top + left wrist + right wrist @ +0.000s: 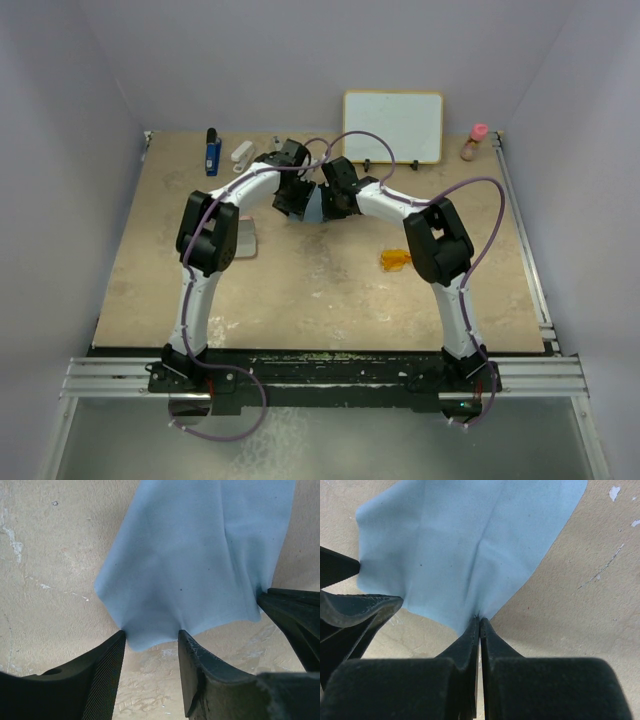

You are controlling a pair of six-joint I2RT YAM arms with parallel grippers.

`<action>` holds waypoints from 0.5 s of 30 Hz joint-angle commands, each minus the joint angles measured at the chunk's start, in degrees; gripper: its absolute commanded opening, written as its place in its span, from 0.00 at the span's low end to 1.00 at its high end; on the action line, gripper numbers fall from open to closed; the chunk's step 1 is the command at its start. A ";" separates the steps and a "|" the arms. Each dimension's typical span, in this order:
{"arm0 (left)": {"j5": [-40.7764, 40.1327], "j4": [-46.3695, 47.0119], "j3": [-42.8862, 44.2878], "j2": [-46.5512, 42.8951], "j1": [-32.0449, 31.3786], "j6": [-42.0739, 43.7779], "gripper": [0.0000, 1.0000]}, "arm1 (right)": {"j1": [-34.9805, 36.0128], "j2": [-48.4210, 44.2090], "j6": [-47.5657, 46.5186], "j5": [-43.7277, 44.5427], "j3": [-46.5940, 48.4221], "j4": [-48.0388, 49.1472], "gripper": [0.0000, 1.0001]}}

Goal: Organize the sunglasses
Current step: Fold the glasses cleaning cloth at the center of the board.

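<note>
Meeting over a light blue cloth (470,545) toward the back of the worktop (320,300): the right pincer (479,621) clamped shut on one corner, the left pincer (150,639) gaping around another. Small translucent orange sunglasses (395,261) lie nearer, partly hidden behind the right arm (437,240). A whiteboard (393,126) leans at the back.

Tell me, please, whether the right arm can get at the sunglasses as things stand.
Probably not yet: the right gripper is shut on a corner of the blue cloth, and the sunglasses lie beside its own elbow.
</note>
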 commanded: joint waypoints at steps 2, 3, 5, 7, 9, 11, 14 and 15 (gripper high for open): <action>2.21 -3.01 -3.57 4.55 -0.63 -2.48 0.49 | 0.36 2.87 0.12 -1.34 -0.33 -5.04 0.00; 2.03 -2.99 -3.78 4.84 -0.63 -2.58 0.48 | 0.34 2.88 0.12 -1.43 -0.33 -5.04 0.00; 1.86 -2.86 -4.27 5.36 -0.64 -2.64 0.45 | 0.36 3.01 0.10 -1.45 -0.37 -5.10 0.00; 2.04 -2.83 -4.67 5.94 -0.63 -2.64 0.40 | 0.36 2.89 0.10 -1.45 -0.49 -4.96 0.00; 2.44 -2.83 -4.93 6.34 -0.63 -2.70 0.32 | 0.35 2.88 0.02 -1.58 -0.59 -4.82 0.00; 2.71 -2.60 -5.27 6.60 -0.63 -2.86 0.24 | 0.31 2.88 0.01 -1.94 -0.72 -4.54 0.00; 3.06 -2.61 -5.30 6.67 -0.63 -2.79 0.10 | 0.35 2.88 -0.07 -2.17 -0.76 -4.38 0.00; 3.15 -2.58 -5.35 6.67 -0.63 -2.72 0.05 | 0.36 2.89 -0.12 -2.28 -0.81 -4.27 0.00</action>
